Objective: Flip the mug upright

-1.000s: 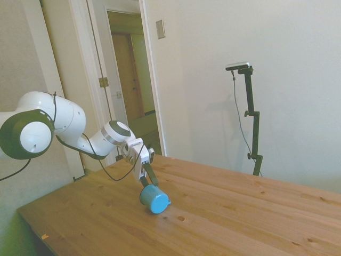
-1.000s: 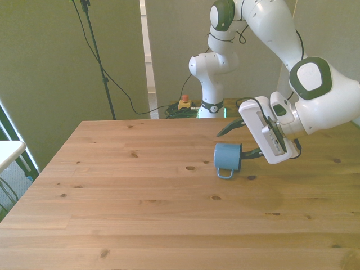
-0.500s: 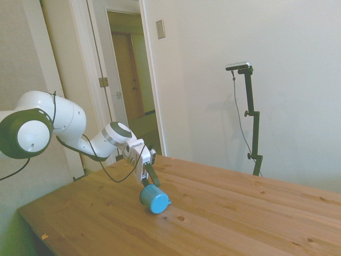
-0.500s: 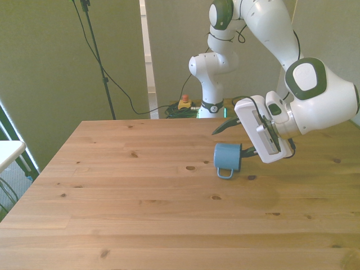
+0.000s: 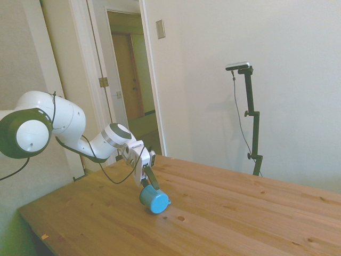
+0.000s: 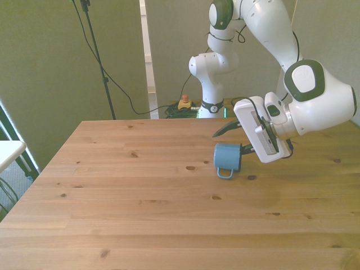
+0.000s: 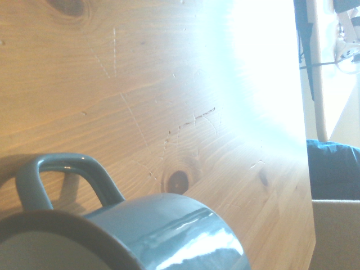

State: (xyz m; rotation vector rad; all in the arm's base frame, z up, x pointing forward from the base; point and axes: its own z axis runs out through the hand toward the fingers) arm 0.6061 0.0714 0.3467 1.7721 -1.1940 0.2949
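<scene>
The light-blue mug (image 6: pixel 227 157) lies on its side on the wooden table (image 6: pixel 140 214), its handle (image 6: pixel 225 173) toward the table's near edge in the front view. Its mouth faces the front view's right, toward my gripper (image 6: pixel 234 140). The gripper is open. One finger (image 6: pixel 224 130) reaches over the mug's far side, and the other (image 6: pixel 247 149) sits at the mug's rim. From the side, the gripper (image 5: pixel 148 180) hangs just above the mug (image 5: pixel 154 200). Up close, the wrist view shows the mug (image 7: pixel 174 230), its dark rim and its handle (image 7: pixel 62 171).
Bare planks with dark knots (image 6: pixel 190 167) surround the mug. The table's far edge (image 6: pixel 140 121) lies behind it in the front view. A doorway (image 5: pixel 130 80) opens beyond the table in the side view.
The hand has shifted slightly toward the front view's left and tilted a little. The mug has stayed where it was, on its side.
</scene>
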